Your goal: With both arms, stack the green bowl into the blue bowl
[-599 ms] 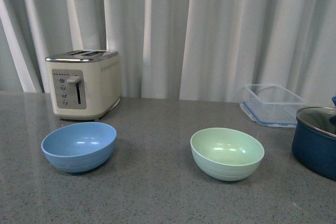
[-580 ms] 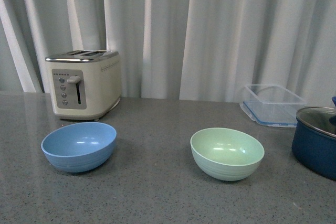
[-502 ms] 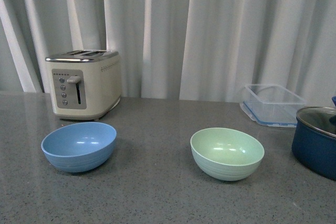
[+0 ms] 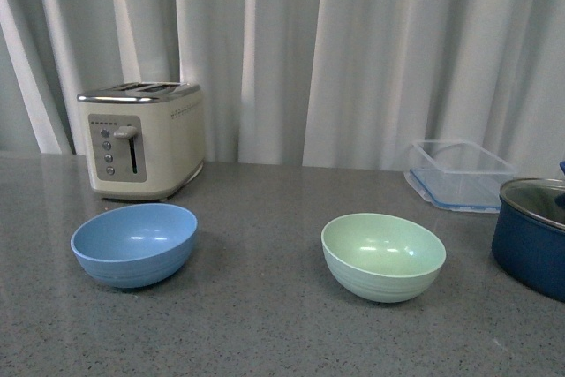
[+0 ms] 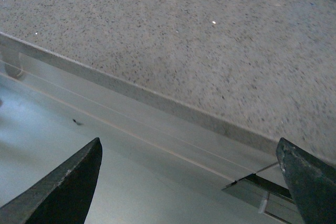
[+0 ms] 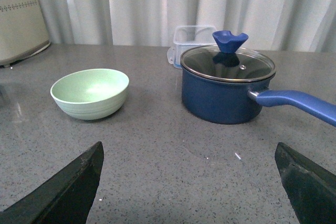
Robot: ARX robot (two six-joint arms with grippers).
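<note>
The main risk is in the pick-up: the green bowl (image 4: 383, 257) is smooth, glossy and rounded, so a thin gripper biting only its rim could let it tip or slide away across the counter (image 4: 265, 333). It could then skid towards the dark blue pot (image 4: 532, 237), which stands farthest right of the toaster (image 4: 141, 140). A drop from too high could also knock the blue bowl (image 4: 134, 245) out of place. Both bowls sit upright and empty. The blue one is just in front of the toaster, and the green one is well to the toaster's right and about as far forward, the two well apart. The green bowl is pale mint with faint ridges low on its wall and looks about the size of the blue one, so nesting may be snug. The left gripper (image 5: 189, 182) and right gripper (image 6: 189, 187) are both spread wide and hold nothing, and neither is near a bowl.
</note>
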